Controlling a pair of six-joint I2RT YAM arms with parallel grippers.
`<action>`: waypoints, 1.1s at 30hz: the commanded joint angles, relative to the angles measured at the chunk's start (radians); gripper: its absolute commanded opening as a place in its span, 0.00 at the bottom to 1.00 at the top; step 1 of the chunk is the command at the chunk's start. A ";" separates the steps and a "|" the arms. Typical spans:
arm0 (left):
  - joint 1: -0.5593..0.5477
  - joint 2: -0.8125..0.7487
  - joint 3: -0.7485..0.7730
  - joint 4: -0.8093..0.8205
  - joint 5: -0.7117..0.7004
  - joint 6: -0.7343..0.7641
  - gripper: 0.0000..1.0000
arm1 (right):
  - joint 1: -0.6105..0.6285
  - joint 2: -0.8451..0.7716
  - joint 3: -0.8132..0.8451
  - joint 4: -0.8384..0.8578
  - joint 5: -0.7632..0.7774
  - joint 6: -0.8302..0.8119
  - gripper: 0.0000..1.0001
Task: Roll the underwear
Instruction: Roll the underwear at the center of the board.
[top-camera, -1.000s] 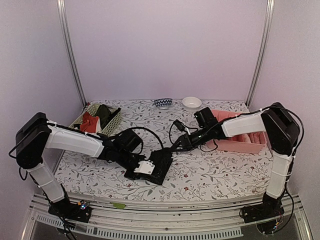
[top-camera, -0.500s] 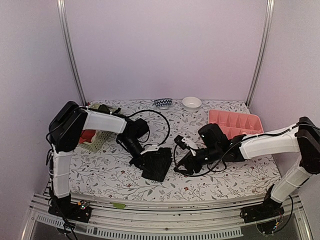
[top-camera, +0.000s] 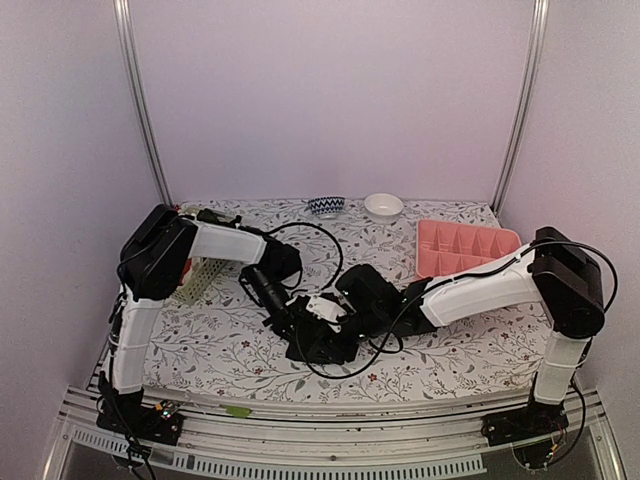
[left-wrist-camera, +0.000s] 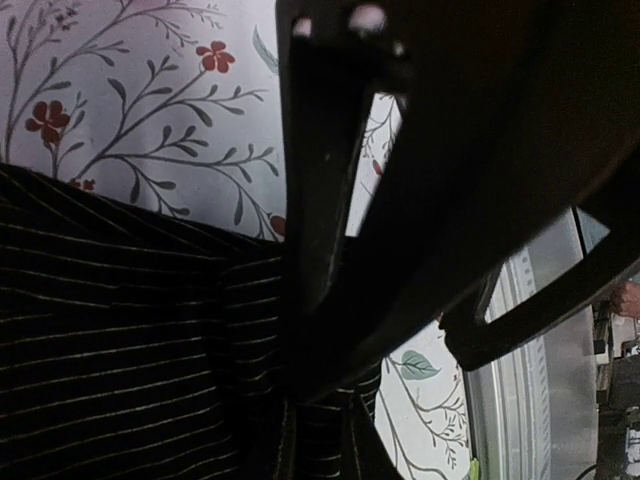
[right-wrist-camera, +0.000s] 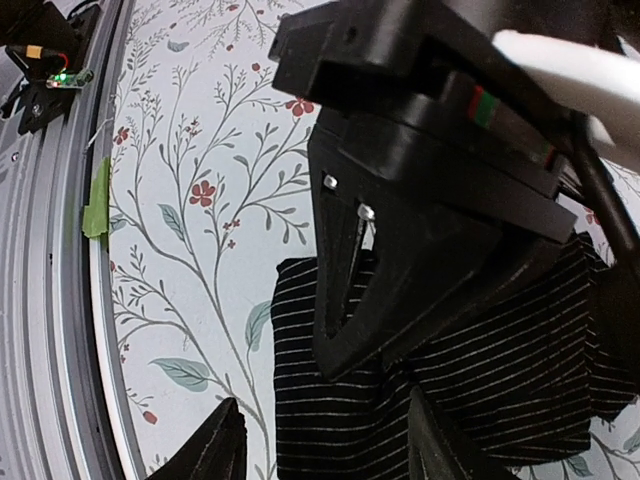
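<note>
Black underwear (top-camera: 322, 345) with thin ribbed lines lies on the flowery worktop (top-camera: 230, 340). It sits near the front edge, about in the middle, between the two arms. It looks bunched and folded over, not spread flat.

Both arms reach in low, and they meet right over the cloth. The left tool (right-wrist-camera: 345, 360) points down onto the underwear. Its two fingers are pressed close, with only a thin slit between them, and their tips pinch a fold of the black cloth. In the left wrist view the dark fingers fill much of the picture. The striped cloth lies under them, with a bit of flowery worktop behind.

The right tool (right-wrist-camera: 330, 450) is just beside the left one, very near it. Its two fingers stand apart, so it is open and holds nothing. The black cloth lies under the gap between them. I cannot tell if the fingers touch the cloth.

A pink tray (top-camera: 470, 247) with little boxes in it sits at the back right, well apart from the underwear. A pale green basket (top-camera: 200, 278) with holes sits at the left, partly hidden by the left arm. A blue patterned bowl (top-camera: 326, 206) and a white bowl (top-camera: 383, 206) stand near each other at the far edge.
</note>
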 joint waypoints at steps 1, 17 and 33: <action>-0.004 0.068 -0.010 -0.035 -0.099 -0.009 0.01 | 0.010 0.082 0.064 -0.045 0.002 -0.079 0.55; 0.035 0.000 -0.008 0.019 -0.080 -0.016 0.19 | 0.012 0.100 -0.011 -0.102 -0.029 -0.093 0.00; 0.165 -0.841 -0.721 0.829 -0.158 -0.209 0.55 | -0.151 0.172 -0.023 0.068 -0.554 0.305 0.00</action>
